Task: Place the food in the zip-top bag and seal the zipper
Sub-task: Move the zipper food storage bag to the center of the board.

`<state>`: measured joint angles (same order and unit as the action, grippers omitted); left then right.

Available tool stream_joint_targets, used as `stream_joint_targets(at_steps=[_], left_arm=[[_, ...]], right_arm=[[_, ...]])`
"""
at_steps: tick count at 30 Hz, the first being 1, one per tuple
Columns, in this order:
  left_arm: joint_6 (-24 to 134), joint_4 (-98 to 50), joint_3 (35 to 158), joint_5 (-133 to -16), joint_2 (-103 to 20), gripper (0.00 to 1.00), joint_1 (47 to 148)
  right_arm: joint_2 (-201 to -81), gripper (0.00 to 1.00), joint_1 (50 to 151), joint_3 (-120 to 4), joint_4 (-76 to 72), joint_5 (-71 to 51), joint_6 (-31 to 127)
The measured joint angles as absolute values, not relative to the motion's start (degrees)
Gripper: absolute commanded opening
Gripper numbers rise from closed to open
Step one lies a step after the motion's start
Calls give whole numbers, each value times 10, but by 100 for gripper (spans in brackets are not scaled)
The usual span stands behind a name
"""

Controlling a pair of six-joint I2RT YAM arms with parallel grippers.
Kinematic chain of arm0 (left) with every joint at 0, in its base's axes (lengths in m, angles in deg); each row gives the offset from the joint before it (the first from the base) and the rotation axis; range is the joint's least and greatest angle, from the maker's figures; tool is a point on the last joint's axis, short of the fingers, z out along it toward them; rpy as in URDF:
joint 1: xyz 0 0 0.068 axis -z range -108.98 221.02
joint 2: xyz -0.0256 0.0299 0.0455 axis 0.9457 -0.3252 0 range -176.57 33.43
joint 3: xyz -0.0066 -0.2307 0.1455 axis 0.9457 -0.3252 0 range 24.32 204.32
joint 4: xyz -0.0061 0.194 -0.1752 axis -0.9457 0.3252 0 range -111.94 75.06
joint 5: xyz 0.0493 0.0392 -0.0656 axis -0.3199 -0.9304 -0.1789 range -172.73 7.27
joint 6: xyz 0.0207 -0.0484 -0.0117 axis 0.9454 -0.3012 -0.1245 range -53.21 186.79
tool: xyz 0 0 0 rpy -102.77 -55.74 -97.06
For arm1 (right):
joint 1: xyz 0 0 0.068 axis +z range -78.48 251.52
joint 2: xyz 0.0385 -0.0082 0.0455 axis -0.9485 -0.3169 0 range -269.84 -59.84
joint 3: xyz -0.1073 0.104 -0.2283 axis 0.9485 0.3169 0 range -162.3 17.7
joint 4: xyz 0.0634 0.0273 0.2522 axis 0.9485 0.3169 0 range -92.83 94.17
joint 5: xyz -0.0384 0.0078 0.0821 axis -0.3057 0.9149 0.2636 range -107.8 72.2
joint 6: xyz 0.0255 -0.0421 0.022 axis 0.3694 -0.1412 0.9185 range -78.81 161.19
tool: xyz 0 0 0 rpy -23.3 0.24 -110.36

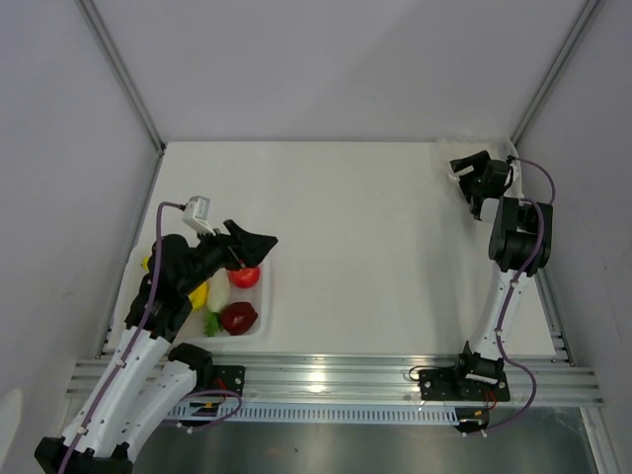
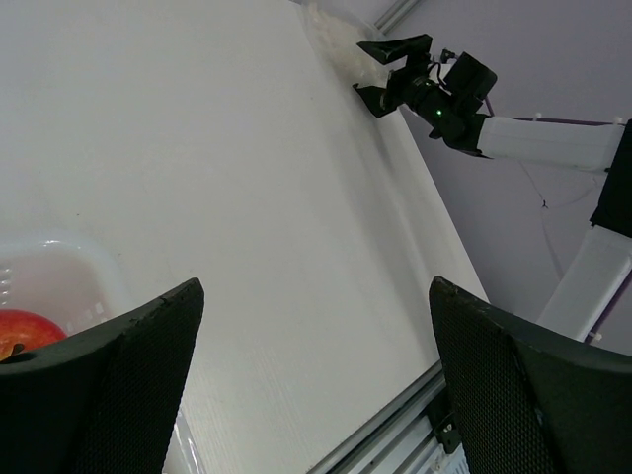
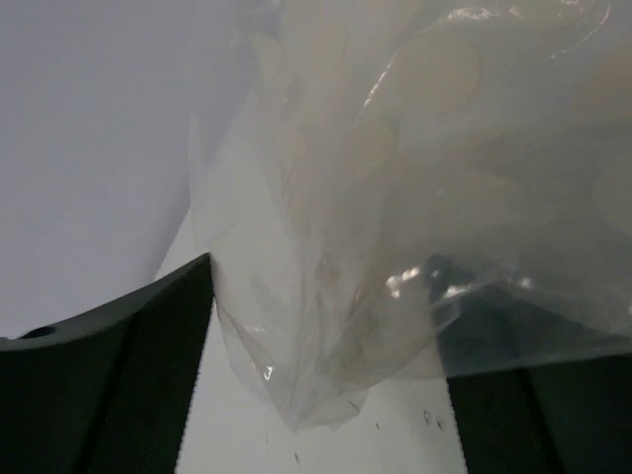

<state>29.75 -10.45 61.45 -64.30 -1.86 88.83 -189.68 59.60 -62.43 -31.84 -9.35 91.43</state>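
The food lies in a shallow white tray (image 1: 265, 296) at the near left: a red apple (image 1: 246, 276), a dark red round one (image 1: 238, 317), a yellow banana (image 1: 200, 293) and a white radish (image 1: 217, 289) with green leaves. The orange one is hidden. My left gripper (image 1: 252, 244) hovers over the tray's far end, open and empty (image 2: 316, 286); the apple (image 2: 20, 331) shows by its left finger. My right gripper (image 1: 464, 170) is open at the far right corner. The clear crinkly zip-top bag (image 3: 375, 197) hangs between its fingers (image 3: 326, 267). I cannot make out the zipper.
Grey walls close in the table on the left, back and right. An aluminium rail (image 1: 336, 375) runs along the near edge with both arm bases. The right arm (image 2: 434, 84) shows in the left wrist view at the far corner.
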Motion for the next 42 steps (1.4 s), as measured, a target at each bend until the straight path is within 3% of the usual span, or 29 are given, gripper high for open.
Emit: stream_joint_targets(at_steps=[1, 2, 6, 10, 13, 20, 28, 35, 42], left_arm=[[298, -105, 614, -643, -18, 95, 888], [297, -106, 614, -643, -18, 95, 888], [297, -106, 614, -643, -19, 94, 888], [298, -102, 614, -634, -37, 92, 888], [298, -90, 619, -617, -55, 93, 888], [299, -49, 623, -595, -58, 88, 888], [308, -7, 649, -595, -23, 87, 888], [302, -9, 629, -568, 1, 84, 889], [292, 1, 628, -560, -2, 81, 916]], right_arm=[[-1907, 82, 594, -638, -319, -90, 916], [-1916, 71, 592, -649, -318, -87, 918], [-1930, 45, 585, -658, -317, -74, 914], [-1934, 12, 582, -658, -315, -44, 908], [-1932, 0, 584, -659, -312, -19, 897], [-1830, 0, 632, -587, -246, 5, 823], [-1476, 0, 837, -381, -122, -71, 706], [-1227, 3, 954, -154, -54, -150, 736], [-1118, 5, 1136, -112, 35, -273, 792]])
